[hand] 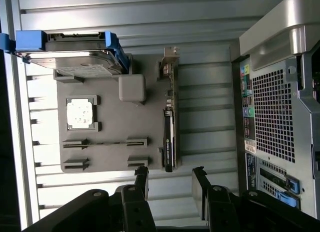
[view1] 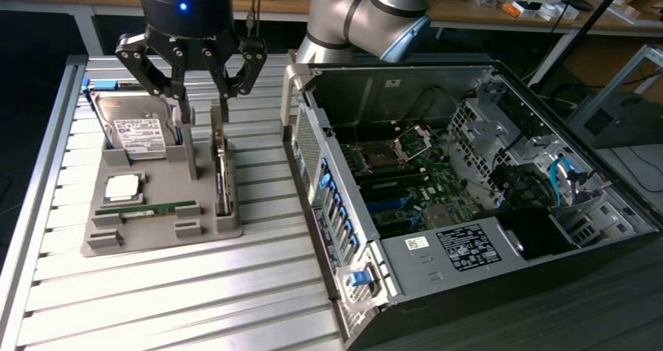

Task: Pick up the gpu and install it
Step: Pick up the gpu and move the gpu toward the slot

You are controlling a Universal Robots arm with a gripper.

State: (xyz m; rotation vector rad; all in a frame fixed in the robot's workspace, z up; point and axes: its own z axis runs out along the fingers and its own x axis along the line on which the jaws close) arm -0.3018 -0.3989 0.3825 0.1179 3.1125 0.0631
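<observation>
**Desk:** What is the tool doing in this shot?

**Photographer:** The tool point(view1: 204, 96) hangs spread wide over the far end of a grey tray point(view1: 155, 238), gripping nothing. Whether a fingertip brushes the tray's upright post, the exterior view does not settle.

**Desk:** And the gpu?

**Photographer:** The gpu point(view1: 220, 168) stands on edge in a slot along the side of the tray nearest the computer case point(view1: 342, 211), uninstalled. It looks like a thin dark blade with a pale metal end.

**Desk:** What does the wrist camera add?

**Photographer:** It looks straight down. The two dark fingers point(hand: 142, 178) stand apart with open air between them, and the gpu's long edge runs in line with that gap. It also picks out the blue rails point(hand: 111, 43) clipped around the hard drive point(hand: 75, 59), and the perforated rear panel point(hand: 272, 111) of the case.

**Desk:** And the exterior view?

**Photographer:** It shows the case lying open on the slatted counter point(view1: 207, 297), with the motherboard point(view1: 404, 165) exposed inside. It also shows the processor chip point(view1: 123, 185) and a narrow green memory stick point(view1: 145, 210) seated in the tray beside the gpu.
</observation>
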